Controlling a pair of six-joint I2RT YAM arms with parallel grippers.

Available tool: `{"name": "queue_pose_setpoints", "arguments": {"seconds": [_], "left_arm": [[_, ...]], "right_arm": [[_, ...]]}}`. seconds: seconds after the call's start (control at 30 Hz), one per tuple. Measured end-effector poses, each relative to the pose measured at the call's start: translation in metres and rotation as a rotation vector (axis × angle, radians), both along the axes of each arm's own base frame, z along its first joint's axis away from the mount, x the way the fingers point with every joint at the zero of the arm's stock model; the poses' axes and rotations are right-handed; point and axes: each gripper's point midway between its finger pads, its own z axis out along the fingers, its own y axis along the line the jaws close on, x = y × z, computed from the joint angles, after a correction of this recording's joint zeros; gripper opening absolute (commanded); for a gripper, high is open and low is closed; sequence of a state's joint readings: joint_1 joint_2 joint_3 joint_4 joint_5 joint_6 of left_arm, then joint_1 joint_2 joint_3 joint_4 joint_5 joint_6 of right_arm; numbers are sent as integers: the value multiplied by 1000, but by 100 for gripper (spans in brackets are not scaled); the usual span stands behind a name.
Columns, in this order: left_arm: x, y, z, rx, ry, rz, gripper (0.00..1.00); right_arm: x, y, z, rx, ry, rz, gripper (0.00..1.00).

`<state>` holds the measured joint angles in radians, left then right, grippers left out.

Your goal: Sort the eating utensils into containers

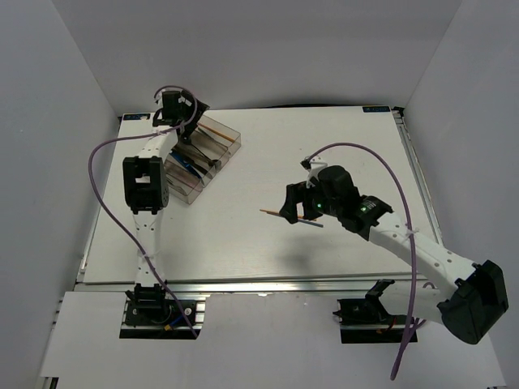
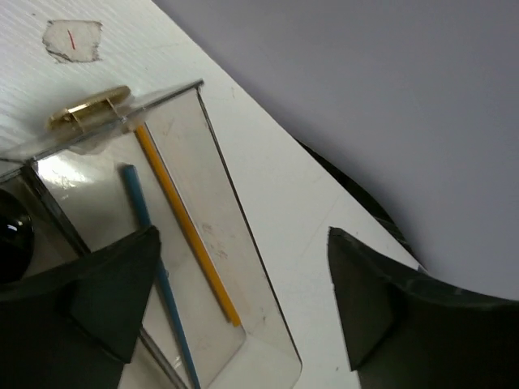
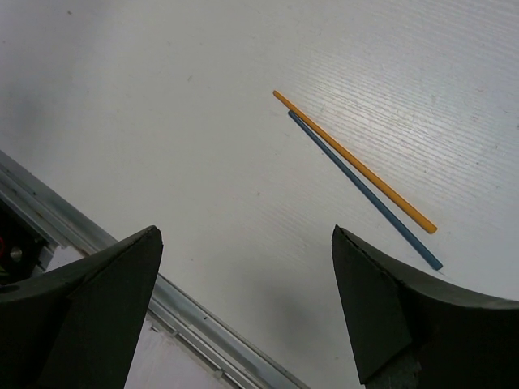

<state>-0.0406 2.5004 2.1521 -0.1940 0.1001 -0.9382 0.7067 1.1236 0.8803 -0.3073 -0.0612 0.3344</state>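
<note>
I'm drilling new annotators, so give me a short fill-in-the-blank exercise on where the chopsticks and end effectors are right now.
1. On the table, the orange chopstick lies beside a ____ one.
2. Chopsticks seen in the tray by the left wrist camera number ____.
3. The left end effector and right end effector are both empty and wide ____.
Missing words: blue; two; open.

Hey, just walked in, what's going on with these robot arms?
The cutlery is being sorted into a clear plastic divided tray. The left gripper hangs open over its end compartment, where an orange chopstick and a blue chopstick lie. The right gripper, open and empty, hovers above a second orange chopstick and second blue chopstick on the white table.
</note>
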Motion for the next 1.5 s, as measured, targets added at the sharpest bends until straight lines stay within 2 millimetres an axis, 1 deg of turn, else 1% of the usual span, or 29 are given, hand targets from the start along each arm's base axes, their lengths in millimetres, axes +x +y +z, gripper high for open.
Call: {"name": "queue_pose_setpoints", "arguments": {"seconds": [0.07, 0.13, 0.2, 0.23, 0.3, 0.33, 0.37, 0.43, 0.5, 0.57, 0.6, 0.63, 0.67, 0.7, 0.73, 0.8, 0.87, 0.93, 1.0, 1.03, 1.1, 1.23, 1.33, 1.4, 1.5], "left_arm": [[-8, 0, 7, 4, 7, 3, 98], [-16, 4, 22, 27, 8, 14, 98], [-25, 9, 47, 57, -4, 21, 98], [-32, 11, 59, 75, -9, 26, 98], [-49, 16, 96, 111, -46, 33, 98], [-63, 19, 116, 132, -69, 33, 98], [-81, 21, 134, 150, -86, 31, 98], [-122, 25, 170, 184, -137, 22, 98], [-169, 29, 203, 226, -194, 9, 98], [-211, 30, 225, 266, -254, -16, 98], [-229, 30, 230, 288, -268, -31, 98], [-246, 30, 231, 312, -279, -46, 98], [-262, 31, 228, 335, -285, -64, 98], [-275, 31, 222, 355, -277, -83, 98], [-286, 31, 210, 377, -263, -104, 98], [-304, 30, 176, 410, -200, -154, 98], [-319, 30, 135, 435, -110, -199, 98], [-334, 30, 98, 443, -23, -239, 98], [-348, 29, 74, 445, 36, -269, 98], [-353, 29, 67, 446, 52, -278, 98], [-360, 30, 63, 454, 61, -286, 98], [-363, 31, 77, 471, 13, -284, 98], [-363, 31, 82, 478, -5, -282, 98], [-363, 31, 81, 479, -6, -283, 98], [-364, 31, 74, 479, 6, -287, 98]], "right_arm": [[2, -1, -10, -32, 12, -2, 89], [6, -5, -24, -91, 30, -9, 88], [11, -8, -39, -157, 45, -7, 86], [13, -10, -47, -196, 52, 1, 80], [18, -12, -63, -267, 65, 20, 70], [20, -14, -72, -306, 79, 29, 60], [23, -16, -81, -347, 91, 36, 56], [26, -20, -98, -416, 114, 52, 55], [28, -26, -113, -481, 131, 63, 55], [27, -32, -126, -541, 154, 80, 56], [26, -35, -132, -566, 166, 87, 56], [25, -38, -137, -590, 175, 99, 56], [24, -41, -142, -614, 185, 110, 56], [23, -43, -147, -633, 191, 122, 56], [23, -46, -150, -650, 195, 129, 56], [23, -48, -155, -674, 196, 145, 56], [24, -50, -158, -690, 193, 157, 56], [26, -50, -158, -703, 187, 163, 56], [28, -50, -159, -709, 181, 172, 55], [29, -49, -159, -712, 179, 176, 55], [31, -47, -160, -713, 179, 181, 55], [33, -44, -159, -706, 176, 189, 53], [31, -43, -159, -701, 181, 196, 53], [31, -43, -159, -698, 182, 198, 53], [30, -43, -155, -693, 179, 199, 53]]}}
